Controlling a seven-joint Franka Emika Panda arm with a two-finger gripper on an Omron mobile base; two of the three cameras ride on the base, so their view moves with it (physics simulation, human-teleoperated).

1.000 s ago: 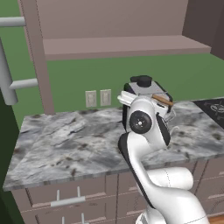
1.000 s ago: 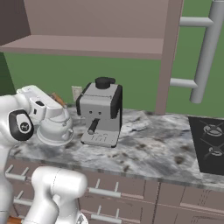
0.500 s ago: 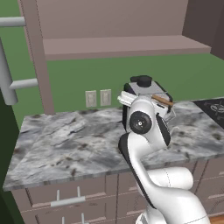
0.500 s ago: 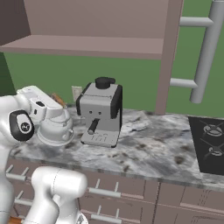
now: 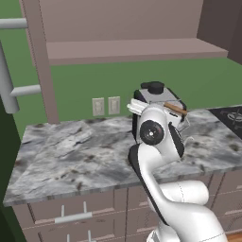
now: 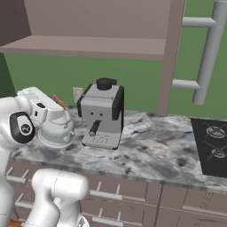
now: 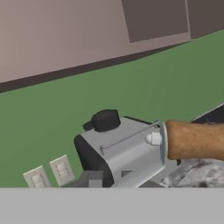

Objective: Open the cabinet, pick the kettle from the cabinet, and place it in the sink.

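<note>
The kettle (image 6: pixel 55 128), squat and silvery-grey, hangs just above the marble counter (image 6: pixel 150 150), left of the coffee machine. My gripper (image 6: pixel 52 105) is on the metal bracket beside its tan wooden handle (image 6: pixel 58 101). From the left base view my arm hides most of the kettle; its handle (image 5: pixel 175 109) and a bit of its body (image 5: pixel 183 125) stick out to the right. That handle (image 7: pixel 194 140) crosses the right of the hand view. The cabinet (image 5: pixel 127 49) stands open above, its shelf bare, with silver bar handles (image 5: pixel 6 85) (image 6: pixel 209 53) at the sides. The sink is out of view.
A grey-and-black coffee machine (image 6: pixel 104 116) (image 5: pixel 153 93) (image 7: pixel 118 146) stands close to the kettle. The black stove top (image 6: pixel 215 146) (image 5: pixel 232 115) lies at the counter's right end. Wall outlets (image 5: pixel 105 106) sit on the green backsplash. Drawers (image 5: pixel 71 216) run under the counter.
</note>
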